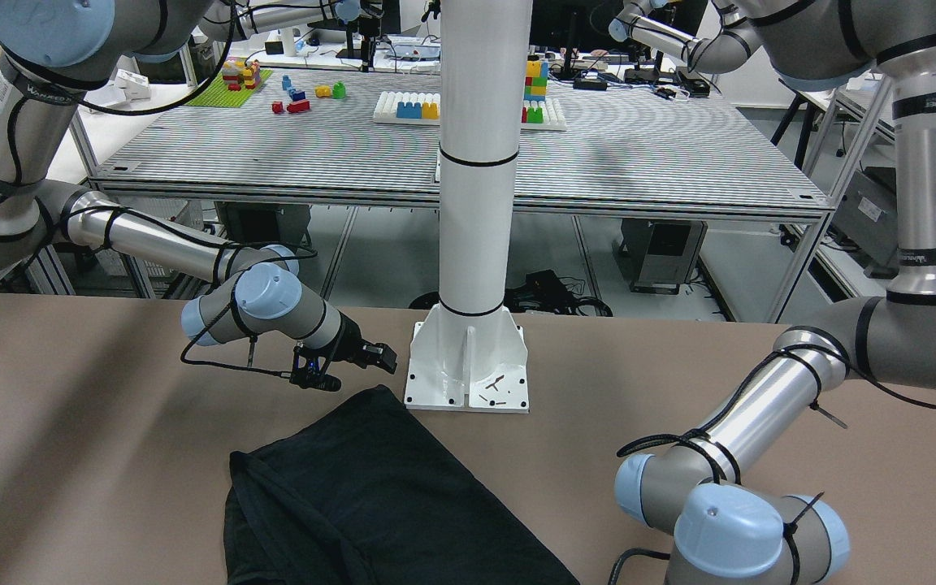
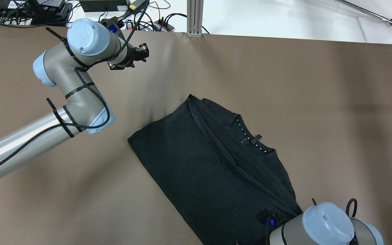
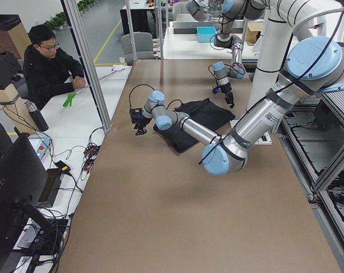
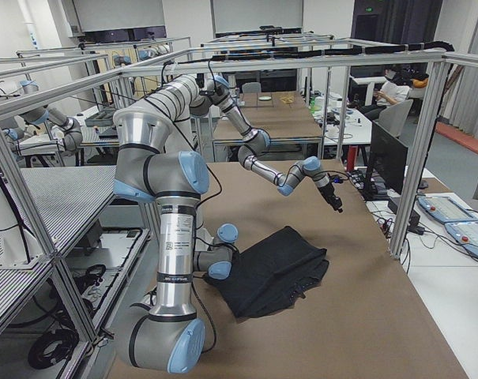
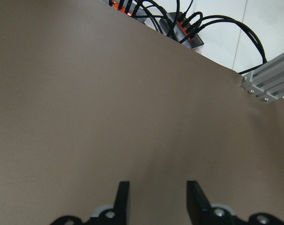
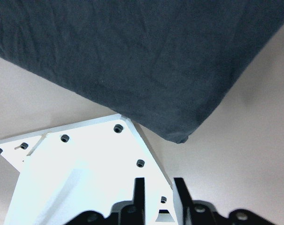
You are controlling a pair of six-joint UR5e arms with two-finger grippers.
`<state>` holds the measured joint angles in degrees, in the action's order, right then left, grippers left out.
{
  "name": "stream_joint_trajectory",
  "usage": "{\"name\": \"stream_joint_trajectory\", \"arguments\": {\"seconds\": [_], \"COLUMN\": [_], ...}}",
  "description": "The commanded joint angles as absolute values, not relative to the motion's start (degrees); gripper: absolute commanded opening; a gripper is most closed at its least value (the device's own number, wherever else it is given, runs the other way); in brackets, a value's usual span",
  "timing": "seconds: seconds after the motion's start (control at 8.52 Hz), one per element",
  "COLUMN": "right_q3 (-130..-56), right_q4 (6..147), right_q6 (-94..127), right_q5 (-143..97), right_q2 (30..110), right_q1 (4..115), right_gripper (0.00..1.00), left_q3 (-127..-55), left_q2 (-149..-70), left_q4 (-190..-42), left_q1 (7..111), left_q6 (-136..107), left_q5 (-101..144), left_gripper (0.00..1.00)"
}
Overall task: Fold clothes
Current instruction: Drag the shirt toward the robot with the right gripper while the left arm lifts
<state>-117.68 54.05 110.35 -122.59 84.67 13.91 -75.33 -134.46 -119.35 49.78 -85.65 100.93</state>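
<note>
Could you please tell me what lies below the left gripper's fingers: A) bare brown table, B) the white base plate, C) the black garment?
A: between the left gripper and its open fingers only brown table shows; the black garment lies apart.

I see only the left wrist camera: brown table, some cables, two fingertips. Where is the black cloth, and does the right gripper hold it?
Observer: The black cloth lies in the middle of the table, well apart from the left gripper, which is near the far edge.
Operator: And the right gripper?
Observer: The right gripper is at the white base plate, close to one cloth corner. There is nothing between its fingers.
Operator: Is the cloth folded already?
Observer: It looks partly folded. One part lies over another, and the neck label shows on top.
</note>
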Motion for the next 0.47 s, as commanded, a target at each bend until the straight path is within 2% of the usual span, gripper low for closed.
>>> {"name": "stream_joint_trajectory", "arguments": {"seconds": [0.0, 0.23, 0.35], "right_q3": [-117.77, -117.77, -117.77], "right_q4": [54.05, 54.23, 54.23], "right_q6": [110.39, 109.95, 109.52], "right_q5": [-120.34, -114.81, -114.0], "right_q2": [83.94, 83.67, 83.76], "right_q1": [16.69, 17.92, 19.15], "right_gripper": [0.95, 0.95, 0.95], "left_q3": [-85.74, -94.09, -96.04], "left_q2": [-126.6, -118.96, -116.05], "left_q4": [-119.44, -119.44, -119.62], "left_q1": [44.93, 40.97, 38.96], "left_q6": [-89.98, -93.5, -93.95], "left_q5": [101.69, 101.08, 98.81], "left_gripper": [0.52, 0.52, 0.52]}}
